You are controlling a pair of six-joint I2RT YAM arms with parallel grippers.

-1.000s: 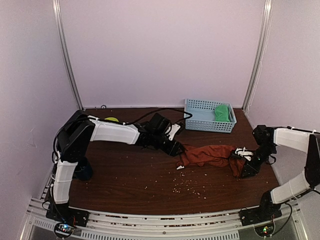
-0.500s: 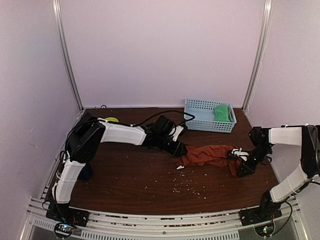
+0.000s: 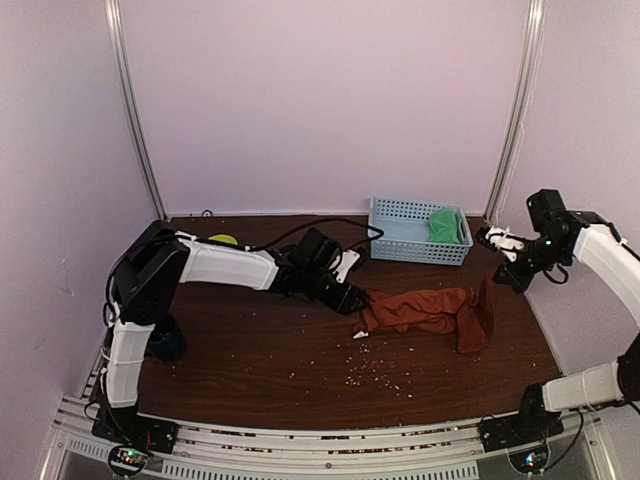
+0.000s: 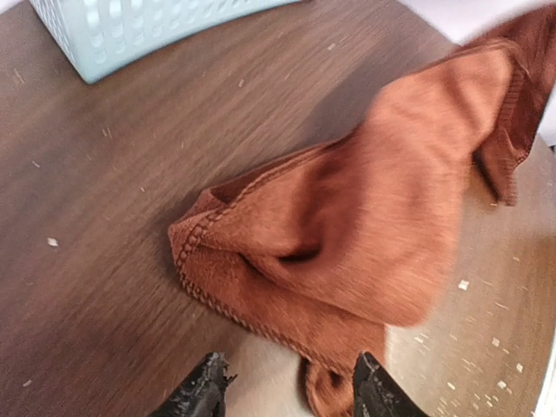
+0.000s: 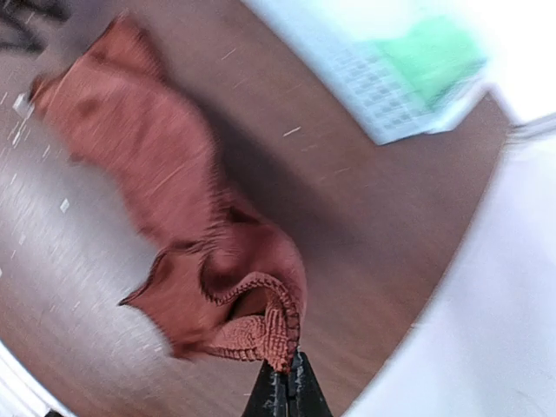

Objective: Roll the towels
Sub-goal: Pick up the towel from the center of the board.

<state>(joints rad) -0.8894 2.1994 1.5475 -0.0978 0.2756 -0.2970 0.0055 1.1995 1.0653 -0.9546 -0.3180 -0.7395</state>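
Since a second ago my right tool (image 3: 497, 240) has risen, clamped on a corner of the rust towel (image 3: 425, 310) on the bench (image 3: 250, 350), while my left tool (image 3: 352, 298) has its jaws apart at the other end.

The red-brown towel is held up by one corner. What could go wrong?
The right gripper pinches only a hem corner of the rust cloth towel, so it might slip out. The left gripper is open beside the other end, so the bunched towel may drag across the wooden table.
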